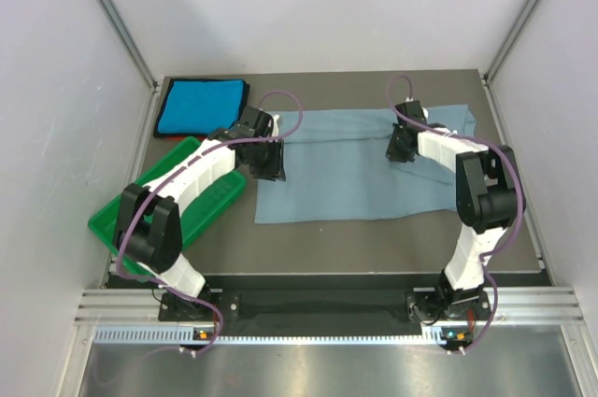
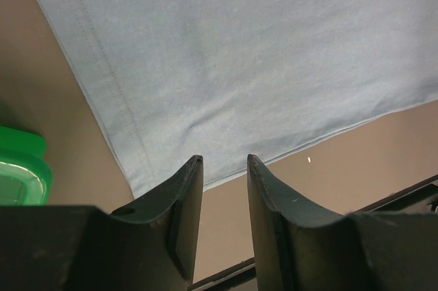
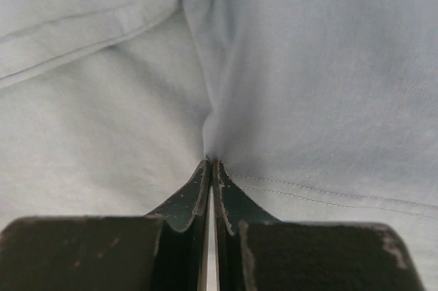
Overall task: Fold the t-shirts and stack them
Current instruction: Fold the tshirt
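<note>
The dusty grey-blue t-shirt [image 1: 360,168] lies folded into a long band across the middle of the table. The bright turquoise t-shirt [image 1: 199,107] lies folded at the back left. My left gripper [image 1: 271,169] is open and empty over the grey-blue shirt's left edge; the left wrist view shows its hem [image 2: 102,65] and near corner just past the fingertips [image 2: 194,168]. My right gripper [image 1: 402,147] is shut on a pinch of the grey-blue shirt [image 3: 308,65] a little right of its middle, and the cloth rises into a ridge at the tips.
A green plastic tray [image 1: 201,193] lies tilted at the left under my left arm; its corner also shows in the left wrist view [image 2: 20,168]. Bare brown table [image 1: 374,243] runs along the front. White walls enclose the table.
</note>
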You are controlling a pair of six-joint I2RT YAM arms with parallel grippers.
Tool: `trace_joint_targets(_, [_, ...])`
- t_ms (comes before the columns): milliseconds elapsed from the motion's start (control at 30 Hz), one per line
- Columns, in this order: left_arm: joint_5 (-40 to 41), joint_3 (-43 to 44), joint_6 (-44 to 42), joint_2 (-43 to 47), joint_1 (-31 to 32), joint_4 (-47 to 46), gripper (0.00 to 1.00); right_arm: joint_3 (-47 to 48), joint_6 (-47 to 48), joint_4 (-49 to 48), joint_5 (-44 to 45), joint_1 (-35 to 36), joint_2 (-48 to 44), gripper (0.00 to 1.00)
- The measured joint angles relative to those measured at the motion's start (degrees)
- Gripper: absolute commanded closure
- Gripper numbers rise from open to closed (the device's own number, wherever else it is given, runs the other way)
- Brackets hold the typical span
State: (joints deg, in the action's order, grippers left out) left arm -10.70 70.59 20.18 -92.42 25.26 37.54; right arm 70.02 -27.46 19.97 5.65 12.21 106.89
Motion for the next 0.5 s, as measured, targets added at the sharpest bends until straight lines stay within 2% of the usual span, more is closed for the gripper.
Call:
trace_joint_targets(100, [0.0,0.0,0.0,0.0,0.0,0.0,0.62,-1.8,-2.2,-1.1,0.0,0.0,0.0,1.0])
trace_joint_targets(233, [0.0,0.0,0.0,0.0,0.0,0.0,0.62,-2.1,-4.3,-1.5,0.3,0.0,0.0,0.78])
trace_joint_targets(267, [0.0,0.0,0.0,0.0,0.0,0.0,0.62,-2.1,-4.7,-1.4,0.3,0.0,-0.3,0.7])
trace_joint_targets(300, [0.0,0.0,0.0,0.0,0.0,0.0,0.62,-2.1,-4.9,-1.2,0.3,0.0,-0.7,0.67])
trace_joint_targets(500, [-0.3,0.0,0.0,0.0,0.0,0.0,0.62,-2.7,-4.7,1.2,-0.1,-2.1,-8.7,0.64])
